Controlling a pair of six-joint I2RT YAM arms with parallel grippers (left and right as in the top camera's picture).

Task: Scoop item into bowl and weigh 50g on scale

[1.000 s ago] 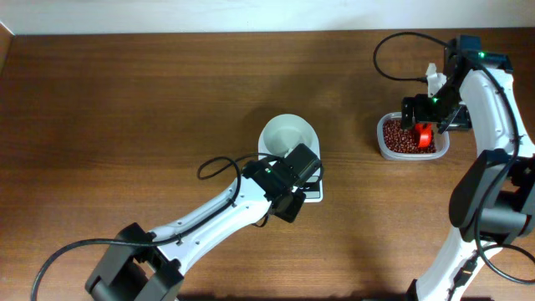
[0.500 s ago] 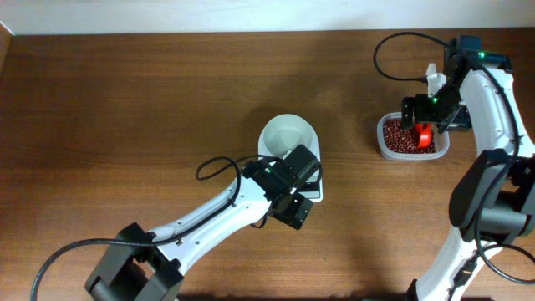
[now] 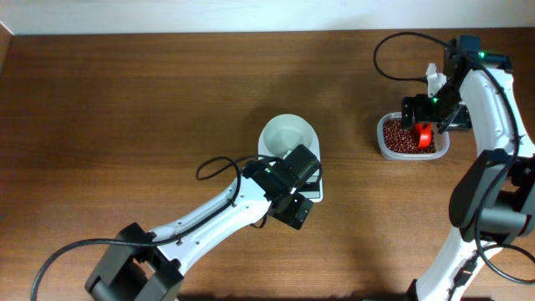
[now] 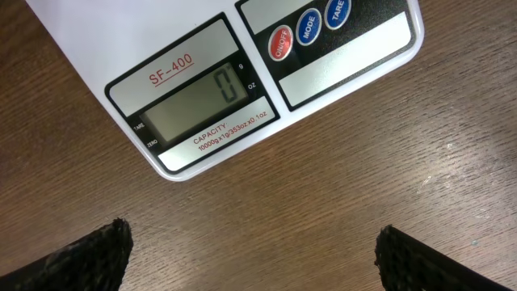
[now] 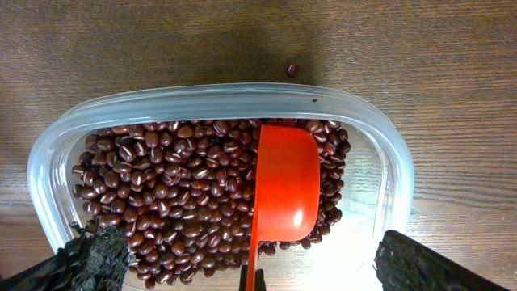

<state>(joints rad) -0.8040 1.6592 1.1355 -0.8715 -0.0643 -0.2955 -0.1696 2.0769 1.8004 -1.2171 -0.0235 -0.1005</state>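
Your left gripper [image 4: 262, 271] hangs spread wide over the bench [image 4: 339, 202], just in front of the scale [image 4: 202, 105] — display reads 0. The white bowl [image 3: 287, 134] sits on the scale's far end. Further out, your right gripper [image 5: 258, 271] is wide too, nothing clamped — it's over the beans [image 5: 178, 194] and orange scoop [image 5: 284, 186] in the clear container [image 5: 400, 170].

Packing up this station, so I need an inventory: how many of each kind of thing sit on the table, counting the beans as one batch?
White bowl: 1
White scale: 1
Clear container: 1
Red scoop: 1
Batch of beans: 1
Total: 5
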